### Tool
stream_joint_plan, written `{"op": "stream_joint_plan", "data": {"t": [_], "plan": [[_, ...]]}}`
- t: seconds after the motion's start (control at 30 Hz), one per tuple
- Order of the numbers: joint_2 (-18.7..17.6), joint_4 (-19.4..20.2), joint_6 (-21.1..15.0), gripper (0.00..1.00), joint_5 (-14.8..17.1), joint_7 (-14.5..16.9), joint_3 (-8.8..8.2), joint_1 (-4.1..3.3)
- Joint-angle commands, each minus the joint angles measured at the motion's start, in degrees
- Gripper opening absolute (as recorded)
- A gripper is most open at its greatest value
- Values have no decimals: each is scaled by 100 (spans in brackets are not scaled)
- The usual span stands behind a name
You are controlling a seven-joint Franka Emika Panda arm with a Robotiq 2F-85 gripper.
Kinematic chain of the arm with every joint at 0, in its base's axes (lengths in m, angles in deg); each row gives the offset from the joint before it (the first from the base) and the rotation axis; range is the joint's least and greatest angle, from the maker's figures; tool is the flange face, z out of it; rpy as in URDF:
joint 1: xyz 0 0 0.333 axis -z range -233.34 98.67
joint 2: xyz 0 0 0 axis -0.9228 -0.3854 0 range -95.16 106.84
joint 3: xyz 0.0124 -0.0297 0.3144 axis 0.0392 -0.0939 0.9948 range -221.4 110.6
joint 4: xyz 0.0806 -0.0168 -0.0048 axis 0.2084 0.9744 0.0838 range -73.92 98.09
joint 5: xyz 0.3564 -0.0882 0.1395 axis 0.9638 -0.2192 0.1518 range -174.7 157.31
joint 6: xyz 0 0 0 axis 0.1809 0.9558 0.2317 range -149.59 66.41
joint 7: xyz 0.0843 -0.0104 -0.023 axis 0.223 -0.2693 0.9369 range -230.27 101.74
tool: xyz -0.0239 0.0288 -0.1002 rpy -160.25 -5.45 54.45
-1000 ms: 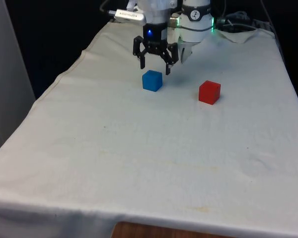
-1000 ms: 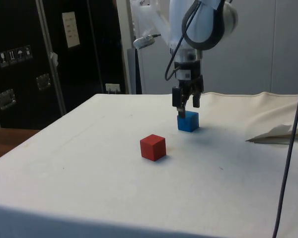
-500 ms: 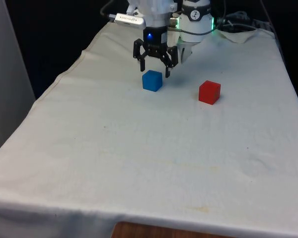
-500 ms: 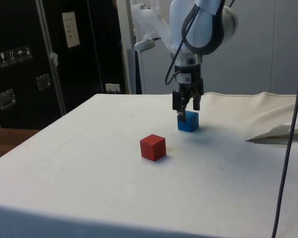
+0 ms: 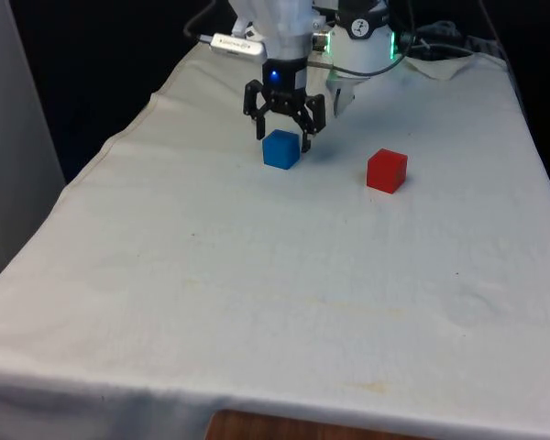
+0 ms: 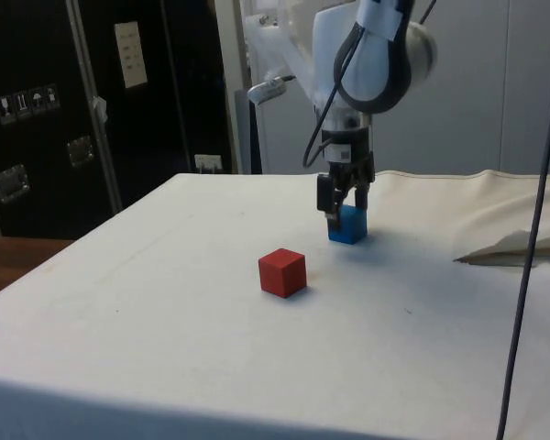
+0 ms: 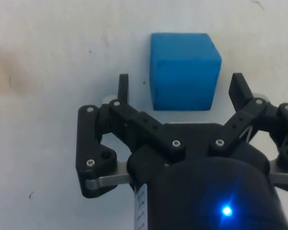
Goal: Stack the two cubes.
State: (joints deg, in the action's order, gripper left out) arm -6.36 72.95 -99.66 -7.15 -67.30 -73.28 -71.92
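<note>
Front: gripper (image 5: 283,136) wide open, holds nothing, low over blue cube (image 5: 280,149) at far end of table (image 5: 257,302); red cube (image 5: 386,170) well apart to front view's right | Side: fingers straddle blue cube, prob. lining up grasp | Wrist: cube sits between 2 fingertips (image 7: 123,86), untouched.

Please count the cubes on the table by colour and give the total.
Blue cube: 1
Red cube: 1
Total: 2 cubes, both resting on the white cloth, apart from each other.
</note>
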Motion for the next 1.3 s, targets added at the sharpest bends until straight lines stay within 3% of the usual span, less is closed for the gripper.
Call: {"op": "stream_joint_plan", "data": {"t": [0.0, 0.1, 0.13, 0.17, 0.37, 0.4, 0.43, 0.53, 0.77, 0.8, 0.87, 1.1, 1.27], "plan": [[29, 23, -86, 100, 241, 126, 160, 92], [-74, 11, -218, 100, 298, 126, 172, 115], [-138, -17, -178, 100, 97, 0, 0, 6], [-92, 11, -241, 100, 309, 115, 172, 109], [-160, 0, -298, 100, 286, 69, 115, 74], [-218, -23, -286, 100, 166, -6, 6, 6], [-166, -6, -292, 100, 258, 63, 92, 69], [-183, -11, -286, 100, 229, 52, 57, 52], [-218, -29, -281, 25, 166, 0, -23, 6], [-201, -23, -269, 25, 201, 40, 11, 34], [-201, -23, -264, 1, 195, 40, 6, 34], [-201, -29, -264, 2, 189, 34, 0, 29], [-69, -97, -92, 2, 86, -63, -97, -57]]}}
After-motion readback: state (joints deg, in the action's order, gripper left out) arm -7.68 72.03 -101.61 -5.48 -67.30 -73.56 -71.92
